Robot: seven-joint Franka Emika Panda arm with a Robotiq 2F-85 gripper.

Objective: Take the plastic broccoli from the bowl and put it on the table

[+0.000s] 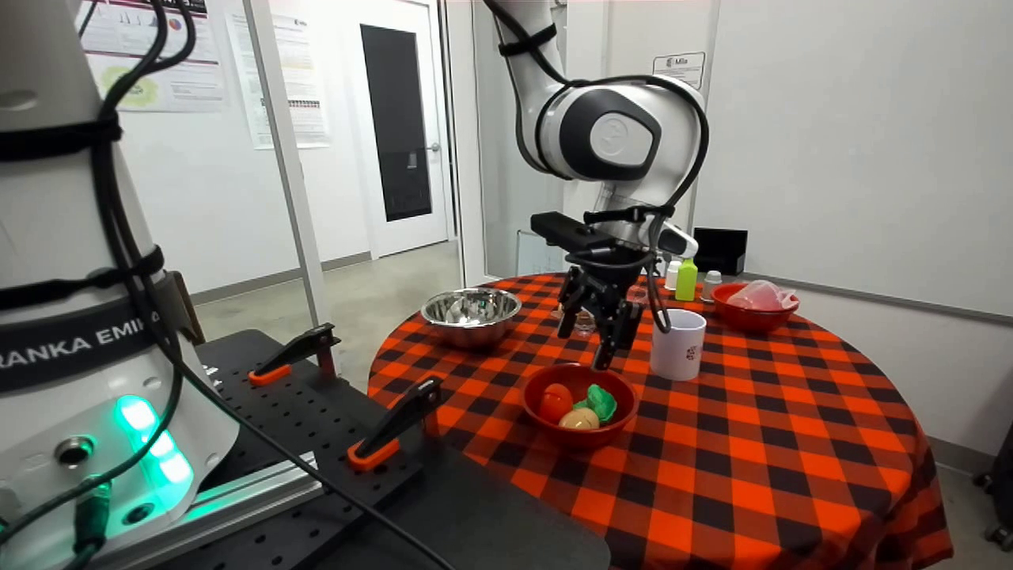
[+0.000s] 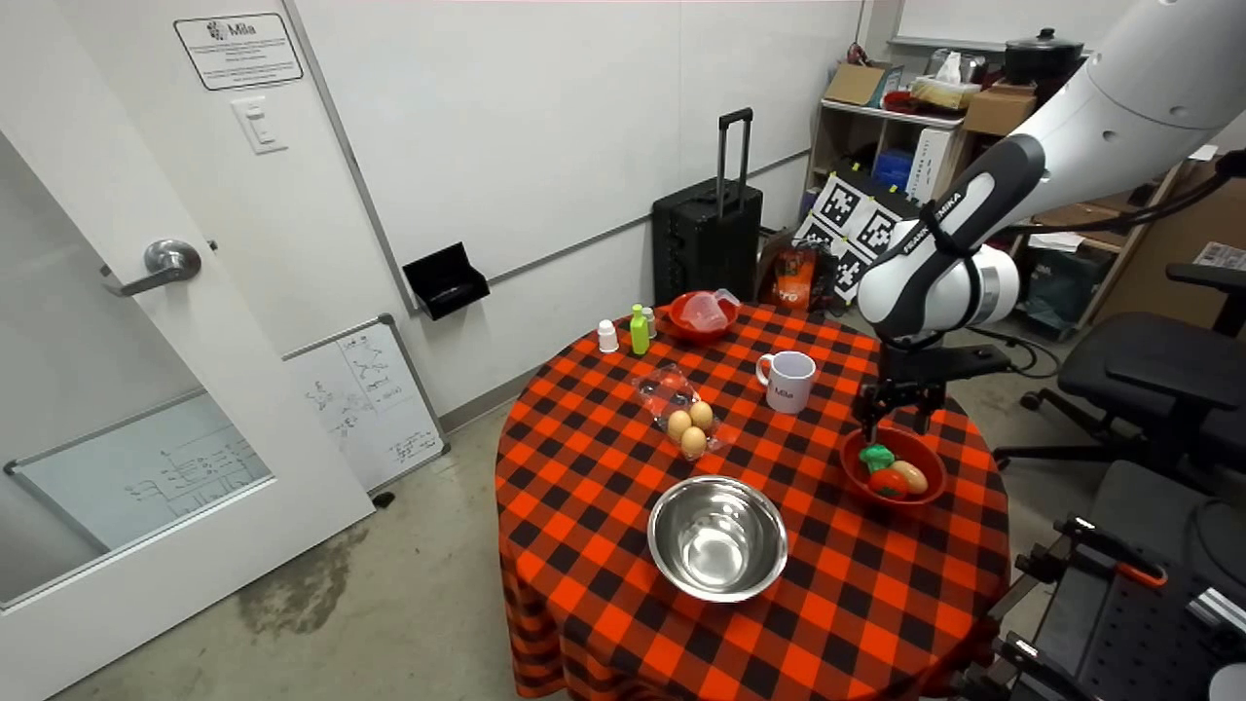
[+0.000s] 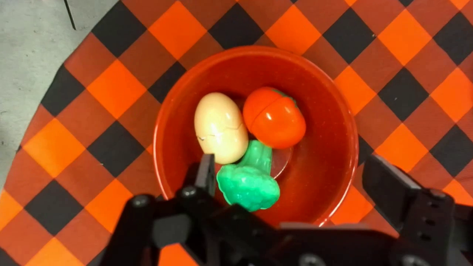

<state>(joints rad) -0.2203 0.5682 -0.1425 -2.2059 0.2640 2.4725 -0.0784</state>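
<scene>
The green plastic broccoli point(image 3: 248, 186) lies in the red bowl point(image 3: 319, 147), stem against a toy egg and a toy tomato. It also shows in both exterior views point(image 1: 600, 403) point(image 2: 877, 458). The bowl stands on the checkered table point(image 1: 760, 451) and shows in both exterior views point(image 1: 582, 437) point(image 2: 933, 469). My gripper point(image 3: 291, 162) is open and empty, above the bowl. In the wrist view its left finger appears beside the broccoli's head and its right finger beyond the bowl's rim. It also shows in both exterior views point(image 1: 584, 347) point(image 2: 896, 431).
The egg point(image 3: 221, 127) and tomato point(image 3: 274, 118) share the bowl. A white mug point(image 1: 678, 346) stands close by. A steel bowl point(image 2: 717, 538), eggs in a clear carton point(image 2: 690, 428), a green bottle point(image 2: 639, 331) and another red bowl point(image 2: 703, 316) are on the table.
</scene>
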